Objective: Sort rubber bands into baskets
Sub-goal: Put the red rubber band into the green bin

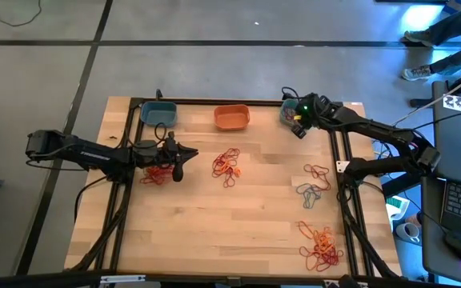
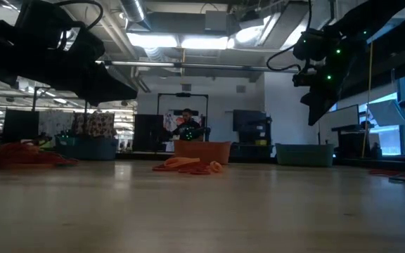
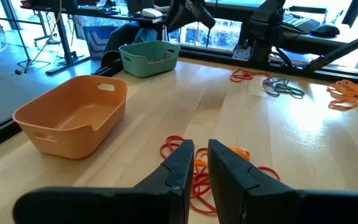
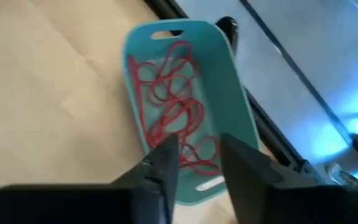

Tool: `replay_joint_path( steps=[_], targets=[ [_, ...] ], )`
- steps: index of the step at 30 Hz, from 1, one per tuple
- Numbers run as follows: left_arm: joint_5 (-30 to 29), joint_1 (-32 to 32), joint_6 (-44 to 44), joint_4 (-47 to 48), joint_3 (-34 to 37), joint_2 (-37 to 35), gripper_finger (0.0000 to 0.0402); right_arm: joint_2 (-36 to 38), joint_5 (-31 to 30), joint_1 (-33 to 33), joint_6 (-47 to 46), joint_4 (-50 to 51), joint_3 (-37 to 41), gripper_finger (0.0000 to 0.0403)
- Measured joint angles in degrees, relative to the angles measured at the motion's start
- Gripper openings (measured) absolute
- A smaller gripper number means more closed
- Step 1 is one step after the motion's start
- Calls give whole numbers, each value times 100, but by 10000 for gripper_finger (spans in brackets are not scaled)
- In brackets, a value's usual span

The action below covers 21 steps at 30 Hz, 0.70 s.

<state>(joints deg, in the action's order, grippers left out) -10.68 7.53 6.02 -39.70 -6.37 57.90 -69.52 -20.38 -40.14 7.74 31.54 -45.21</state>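
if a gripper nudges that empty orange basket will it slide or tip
Probably slide: the orange basket looks like thin, empty plastic on smooth wood, so likely light. Tipping seems unlikely, since it sits low and wide. A push high on its rim might still rock it.

We see bare table (image 1: 238, 224) open across the centre front; three baskets (image 1: 231, 118) line the far edge, and rubber bands (image 1: 226, 166) lie in scattered heaps between.

- You will find no readable text, label, brand, number or sign anywhere in these four views.
- Nothing legible stands on the light wooden table (image 1: 238, 216).
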Motion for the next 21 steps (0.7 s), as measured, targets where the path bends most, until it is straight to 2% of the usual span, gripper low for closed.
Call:
replay_joint_path(
  steps=[5,12,17,21],
  targets=[
    [-2,0,0,0,0,0,45,0,812,0,-80,468,-93,171],
    [-1,0,3,0,0,1,45,0,2115,25,-800,1808,-184,179],
    [-1,0,11,0,0,0,45,0,2254,460,-1193,2485,-184,179],
    [-1,0,23,1,0,-1,45,0,2252,1015,-1600,2581,-184,179]
  ],
)
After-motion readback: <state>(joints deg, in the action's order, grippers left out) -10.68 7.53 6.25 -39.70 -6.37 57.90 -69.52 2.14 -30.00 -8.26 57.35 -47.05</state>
